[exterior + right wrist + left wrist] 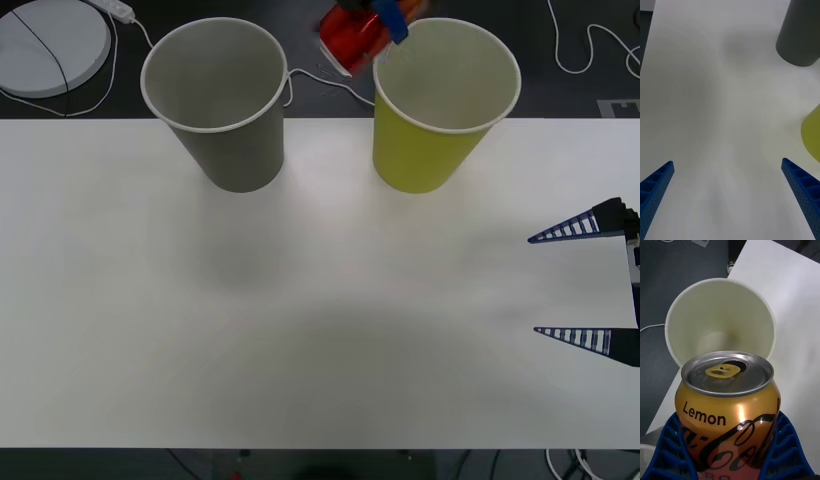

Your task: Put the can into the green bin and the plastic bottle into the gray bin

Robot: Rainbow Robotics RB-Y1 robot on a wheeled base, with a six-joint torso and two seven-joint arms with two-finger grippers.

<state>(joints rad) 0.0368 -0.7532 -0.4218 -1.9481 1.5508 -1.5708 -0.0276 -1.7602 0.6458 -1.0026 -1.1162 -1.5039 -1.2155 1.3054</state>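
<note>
My left gripper (372, 30) is shut on the red-orange can (348, 40) and holds it in the air just behind the far left rim of the green bin (440, 110). In the left wrist view the can (728, 408) sits upright between the blue fingers (668, 453), with the bin's pale inside (720, 322) just beyond it. The gray bin (220, 100) stands upright to the left of the green one. My right gripper (585, 285) hangs open over the table's right side, holding nothing. The plastic bottle is out of view.
Both bins stand near the far edge of the white table (320, 330). Behind it, on the dark floor, lie a round white disc (50, 45) and white cables (590, 50). The right wrist view shows the gray bin (799, 33) and the green bin (813, 135).
</note>
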